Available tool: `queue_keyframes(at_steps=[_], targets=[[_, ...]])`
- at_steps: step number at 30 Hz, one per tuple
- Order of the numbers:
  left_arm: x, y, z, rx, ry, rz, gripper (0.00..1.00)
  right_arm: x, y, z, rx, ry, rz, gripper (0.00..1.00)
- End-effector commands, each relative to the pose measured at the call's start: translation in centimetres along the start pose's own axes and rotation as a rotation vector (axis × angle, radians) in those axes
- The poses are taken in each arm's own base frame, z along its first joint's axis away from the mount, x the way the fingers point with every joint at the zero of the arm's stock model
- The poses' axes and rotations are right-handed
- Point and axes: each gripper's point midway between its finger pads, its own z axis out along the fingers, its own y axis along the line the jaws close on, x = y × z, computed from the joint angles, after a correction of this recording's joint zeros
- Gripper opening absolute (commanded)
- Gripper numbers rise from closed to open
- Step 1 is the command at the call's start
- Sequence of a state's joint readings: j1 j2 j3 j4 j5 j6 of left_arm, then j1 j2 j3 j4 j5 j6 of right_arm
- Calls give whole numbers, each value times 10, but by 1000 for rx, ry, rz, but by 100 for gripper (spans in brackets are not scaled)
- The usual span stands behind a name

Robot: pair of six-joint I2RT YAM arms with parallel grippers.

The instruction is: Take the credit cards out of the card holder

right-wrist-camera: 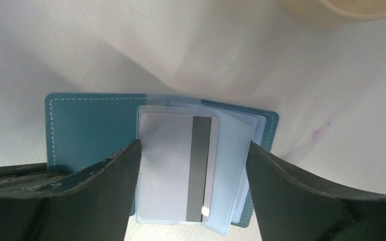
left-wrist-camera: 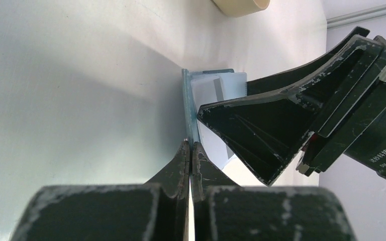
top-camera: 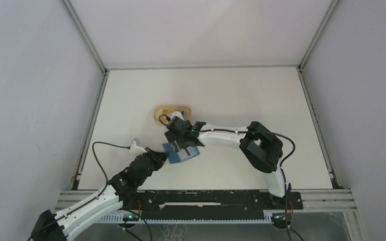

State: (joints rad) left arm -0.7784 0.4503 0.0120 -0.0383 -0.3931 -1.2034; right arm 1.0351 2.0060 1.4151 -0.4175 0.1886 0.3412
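teal card holder point(right-wrist-camera: 88, 125) pinched by left fingers point(left-wrist-camera: 177, 170); right fingers point(right-wrist-camera: 110, 186) spread (astride striped card point(right-wrist-camera: 171, 165)).

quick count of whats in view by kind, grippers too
card holder: 1
credit cards in plain sight: about 3 (one in the holder, the others in the tan dish)
tan dish: 1
grippers: 2, left gripper and right gripper
total: about 7

Left tool point(left-wrist-camera: 189, 146) pinched tight — right tool point(right-wrist-camera: 193, 150) spread wide, both arms reaching inward.
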Motion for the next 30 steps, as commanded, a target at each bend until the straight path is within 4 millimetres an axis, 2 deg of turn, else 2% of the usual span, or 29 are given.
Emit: queue_keyframes(at_steps=[1,2,3,9,13,15,19,24,30], targets=[[18,56,5,-89,8,54,0,-32,-6,-21,28,-101,-41,88],[18,56,5,-89,9,54,0,-41,-2,-26,7,-130,-42,97],[18,55,5,-88,8,55,0,-49,2,-31,-21,-158,-45,99],[18,56,5,-91,11,60,0,-91,32,-61,-356,-252,77,100],[18,55,5,-88,9,58,0,-98,39,-78,-534,-287,164,100],[19,60,4,-103,15,66,0,-94,38,-77,-575,-280,189,100],[19,61,4,-106,13,70,0,-67,37,-62,-677,-185,253,100],[19,63,4,-115,13,76,0,-32,45,-47,-766,-74,332,84],[18,64,4,-119,10,77,0,-8,55,-36,-769,-10,359,81]])
